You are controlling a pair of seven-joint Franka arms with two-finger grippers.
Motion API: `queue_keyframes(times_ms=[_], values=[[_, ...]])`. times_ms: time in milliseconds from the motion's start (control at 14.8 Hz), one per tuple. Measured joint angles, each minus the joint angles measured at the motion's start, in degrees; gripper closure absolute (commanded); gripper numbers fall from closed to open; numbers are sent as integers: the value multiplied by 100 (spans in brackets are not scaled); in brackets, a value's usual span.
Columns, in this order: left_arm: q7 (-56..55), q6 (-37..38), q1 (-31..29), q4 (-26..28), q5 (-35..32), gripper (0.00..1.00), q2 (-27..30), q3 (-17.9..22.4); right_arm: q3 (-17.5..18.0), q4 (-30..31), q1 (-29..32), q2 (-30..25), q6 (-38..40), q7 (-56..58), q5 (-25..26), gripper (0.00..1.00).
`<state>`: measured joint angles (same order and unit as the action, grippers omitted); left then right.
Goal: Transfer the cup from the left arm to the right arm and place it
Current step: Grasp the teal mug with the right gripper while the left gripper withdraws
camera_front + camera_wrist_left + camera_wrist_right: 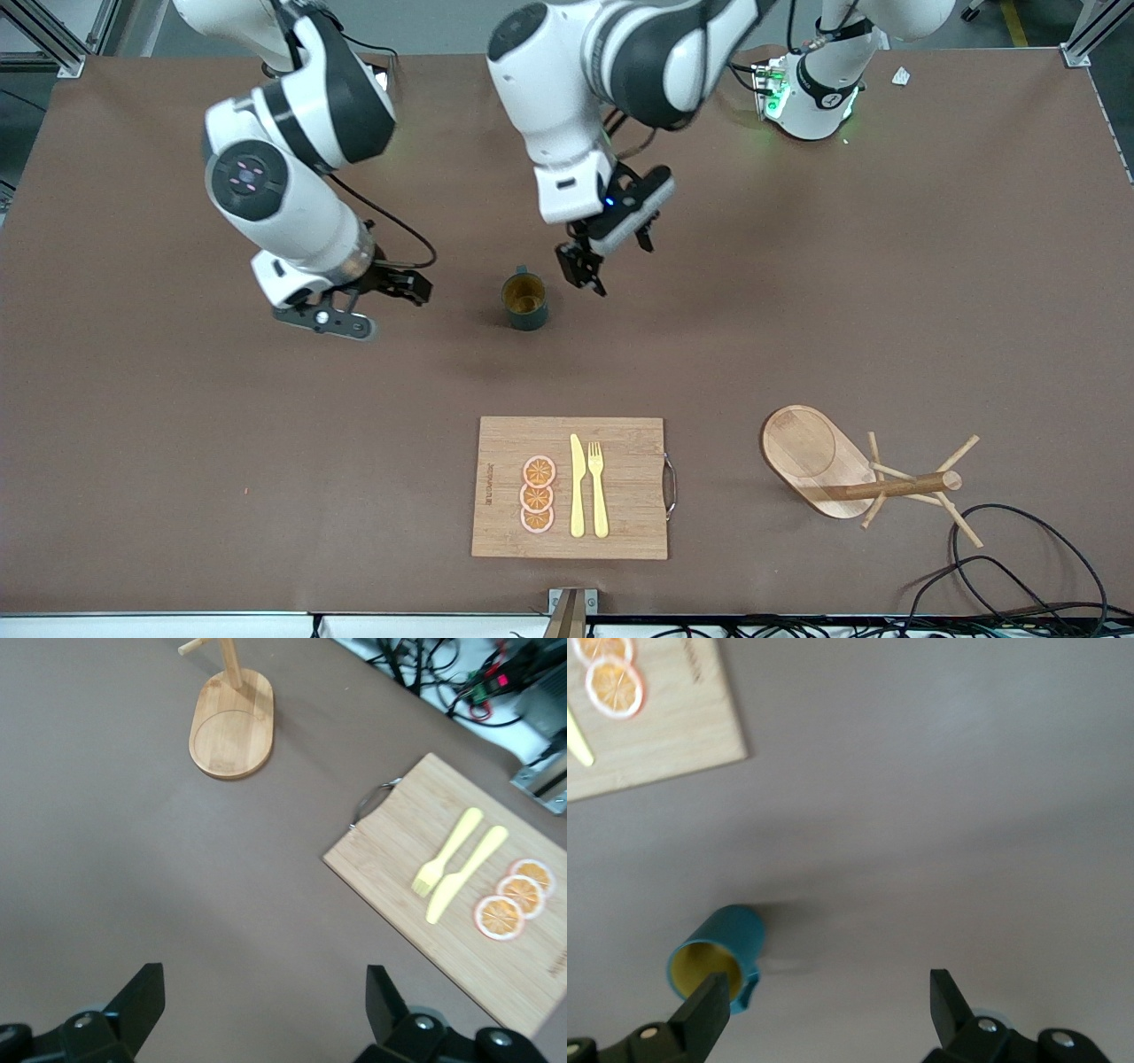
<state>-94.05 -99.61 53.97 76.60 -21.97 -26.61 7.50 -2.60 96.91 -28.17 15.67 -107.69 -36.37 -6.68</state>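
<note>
We see the cup (524, 300) standing upright on the worktop (797, 310), mouth up and yellow-brown inside showing, farther from the front camera than the cutting board (570, 487) with its orange slices, knife and fork. Nothing has hold of it. The left pincer (613, 259) hangs in the air just beside the cup, toward the left arm's end of the worktop, with its jaws spread wide and empty; its own wrist view shows only bare worktop between the fingers, so we judge that it is not over the cup. The right pincer (372, 301) hovers toward the right arm's end, also fully open and empty, a little farther from the cup than the left one. In the right wrist view the cup (719, 953) shows close to one finger, its handle turned toward that camera. We reckon the coming move turns on the right pincer shifting sideways toward the left arm's end and then coming down, since the cup's long axis is vertical and the handle points toward the robots' bases.
</note>
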Motion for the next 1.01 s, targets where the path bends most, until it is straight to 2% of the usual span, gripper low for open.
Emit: queue_keyframes(times_ms=[338, 609, 811, 1014], values=[[1471, -8, -985, -1, 823, 0, 271, -5, 1, 20, -503, 797, -812, -15, -358, 0], [2495, -33, -1358, -21, 1038, 0, 438, 3, 0, 86, -859, 1147, -1186, -48, -374, 0], [2867, -23, -1743, -37, 1134, 0, 673, 1, 0, 548, -987, 1187, -1763, -50, -376, 0], [3905, 144, -2250, -35, 1310, 0, 879, -5, 1, 1062, -1120, 1190, -2452, -50, -393, 1]])
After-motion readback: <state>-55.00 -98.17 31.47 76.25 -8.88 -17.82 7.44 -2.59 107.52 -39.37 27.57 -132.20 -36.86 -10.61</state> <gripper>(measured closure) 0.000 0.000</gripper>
